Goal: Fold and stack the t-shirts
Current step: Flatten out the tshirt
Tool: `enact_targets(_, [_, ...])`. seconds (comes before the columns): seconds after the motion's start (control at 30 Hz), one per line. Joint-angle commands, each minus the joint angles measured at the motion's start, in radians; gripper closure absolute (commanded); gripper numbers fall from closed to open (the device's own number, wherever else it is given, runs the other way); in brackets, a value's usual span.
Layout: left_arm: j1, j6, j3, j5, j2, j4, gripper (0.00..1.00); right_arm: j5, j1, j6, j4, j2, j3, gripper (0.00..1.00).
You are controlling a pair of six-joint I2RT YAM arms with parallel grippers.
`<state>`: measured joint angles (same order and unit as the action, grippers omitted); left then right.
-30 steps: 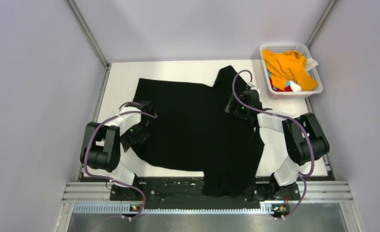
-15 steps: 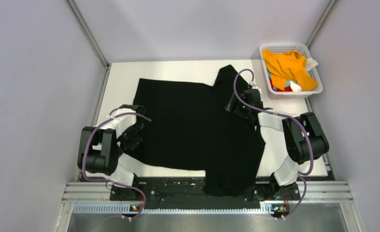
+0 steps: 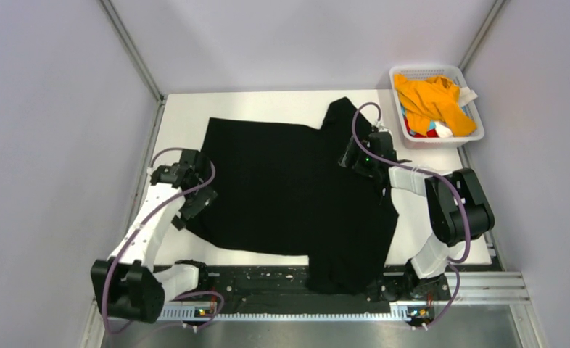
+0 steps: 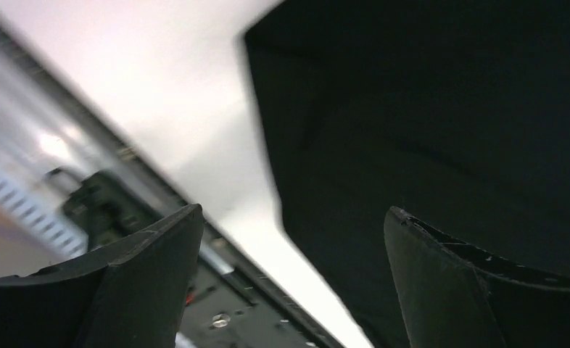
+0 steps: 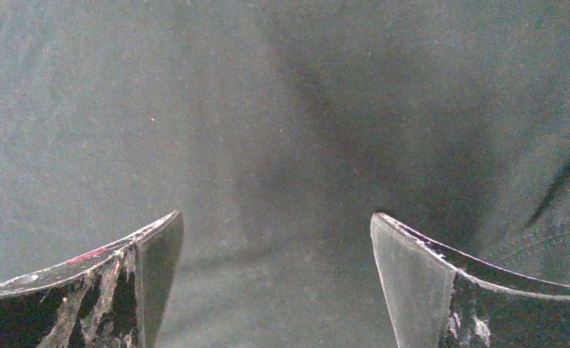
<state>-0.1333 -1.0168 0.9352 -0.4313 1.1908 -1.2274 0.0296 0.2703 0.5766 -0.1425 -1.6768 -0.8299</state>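
A large black t-shirt [image 3: 296, 192] lies spread flat on the white table [image 3: 180, 116], its near part hanging over the front edge. My left gripper [image 3: 195, 205] is open and empty above the shirt's left edge; the left wrist view shows the black cloth [image 4: 442, 116] and bare table between its fingers. My right gripper [image 3: 354, 156] is open and empty, hovering low over the shirt's right shoulder area; its wrist view is filled with black fabric [image 5: 267, 109]. An orange-yellow t-shirt [image 3: 428, 98] lies bunched in the basket with red, blue and white bits under it.
The white mesh basket [image 3: 471, 125] stands at the table's back right corner. Grey walls close in on the left, back and right. A metal rail [image 3: 296, 286] runs along the front edge between the arm bases.
My left arm has swung out to the left and stretched, its gripper rising above the shirt's left edge. The right gripper has barely moved.
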Motion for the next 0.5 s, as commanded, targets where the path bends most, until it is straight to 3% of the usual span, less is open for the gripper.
enact_targets(0.0, [0.000, 0.195, 0.055, 0.240, -0.085, 0.340, 0.01, 0.019, -0.012, -0.027, 0.086, 0.046, -0.075, 0.01])
enact_targets(0.1, [0.000, 0.261, 0.112, 0.321, -0.003, 0.445, 0.01, -0.012, -0.012, -0.052, 0.118, 0.078, -0.098, 0.01])
enact_targets(0.47, [0.006, 0.375, 0.467, 0.296, 0.530, 0.517, 0.01, -0.169, -0.012, -0.103, 0.199, 0.041, -0.126, 0.01])
